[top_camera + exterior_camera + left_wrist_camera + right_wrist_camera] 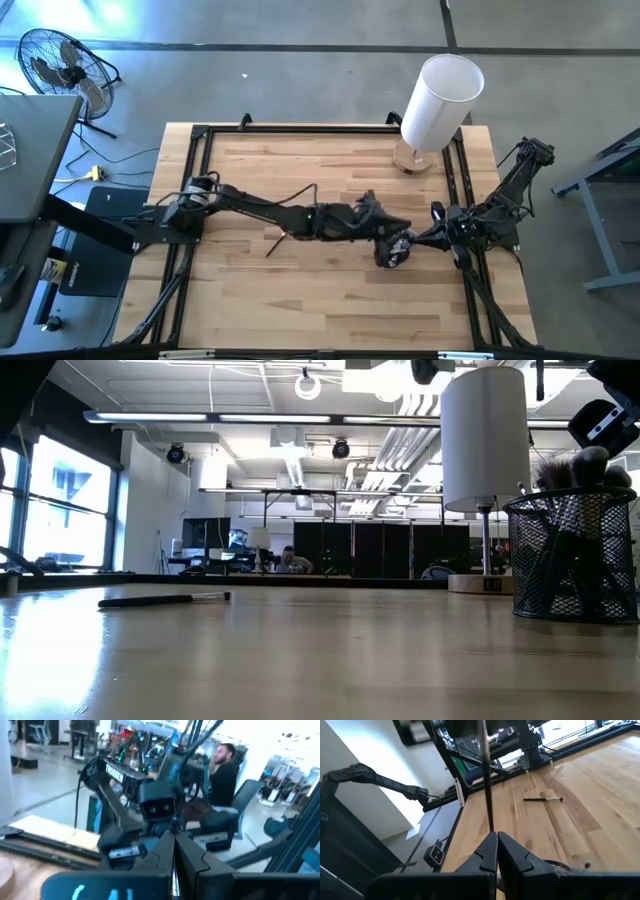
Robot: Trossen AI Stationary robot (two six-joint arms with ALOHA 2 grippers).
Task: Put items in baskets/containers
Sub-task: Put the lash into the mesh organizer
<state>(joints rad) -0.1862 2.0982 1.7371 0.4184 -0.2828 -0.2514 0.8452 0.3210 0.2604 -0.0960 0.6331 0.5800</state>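
Note:
A black mesh cup (392, 253) (570, 560) stands right of the table's middle with several makeup brushes upright in it, bristles up. One dark brush (275, 243) (165, 599) (543, 799) lies flat on the wood to its left. My left gripper (395, 228) (174, 836) reaches in from the left and hovers shut beside the cup. My right gripper (432, 238) (493, 836) comes from the right, shut on a thin dark brush stick, and faces the left one nearly tip to tip. My left gripper shows a thin pale sliver (174, 879) pinched between its two shut fingers. It is held level, coming from the table's left; which part of a brush this is cannot be told. My right gripper pinches the thin dark stick (489, 822) by one end between its fingers. The stick runs on past the fingertips toward the left arm, lifted clear of the table; its other end leaves the frame.
A tall white cylinder on a round wooden base (440, 100) (483, 435) stands at the far right corner, behind the cup. Black rails (200, 180) frame the tabletop. Bare wood lies toward the near edge and the left. A person sits in the room beyond.

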